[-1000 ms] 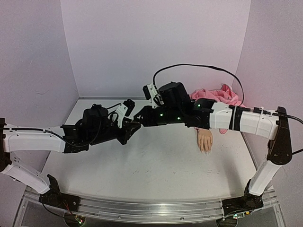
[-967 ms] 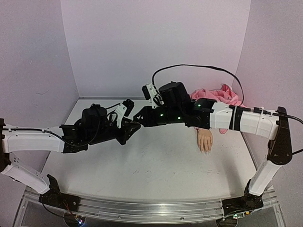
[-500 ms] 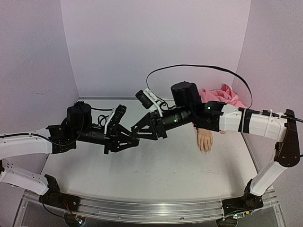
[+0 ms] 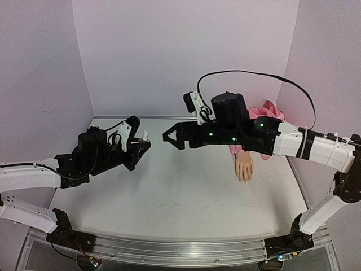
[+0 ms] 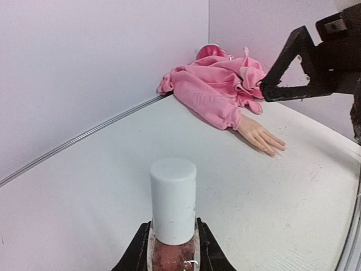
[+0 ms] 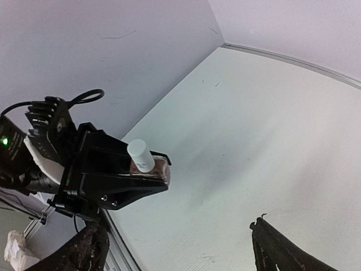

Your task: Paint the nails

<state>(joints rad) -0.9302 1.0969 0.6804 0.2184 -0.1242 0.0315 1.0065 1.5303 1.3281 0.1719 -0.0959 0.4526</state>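
My left gripper [image 4: 142, 147] is shut on a small pinkish polish bottle [image 4: 145, 138] and holds it upright above the table's left half. Its white cap [image 5: 173, 199] stands above the jaws, which press the glass [image 5: 171, 257] from both sides. My right gripper [image 4: 169, 138] hangs open and empty a short way right of the bottle, pointing at it; its own view shows the bottle [image 6: 144, 161] ahead between wide-spread fingers [image 6: 271, 248]. The mannequin hand [image 4: 244, 166] lies flat at the right, out of a pink sleeve [image 4: 264, 114]. Its nails [image 5: 279, 151] are tiny and pale.
Lilac walls close in the table [image 4: 186, 197] at the back and on both sides. The bunched pink garment [image 5: 217, 84] fills the back right corner. A finger of the right gripper [image 5: 293, 93] hangs in the air well left of the mannequin hand [image 5: 260, 137].
The right gripper was shut at the bottle's cap; it has let go, opened wide and drawn back to the right. The left arm has pulled the bottle, still capped, a little left.
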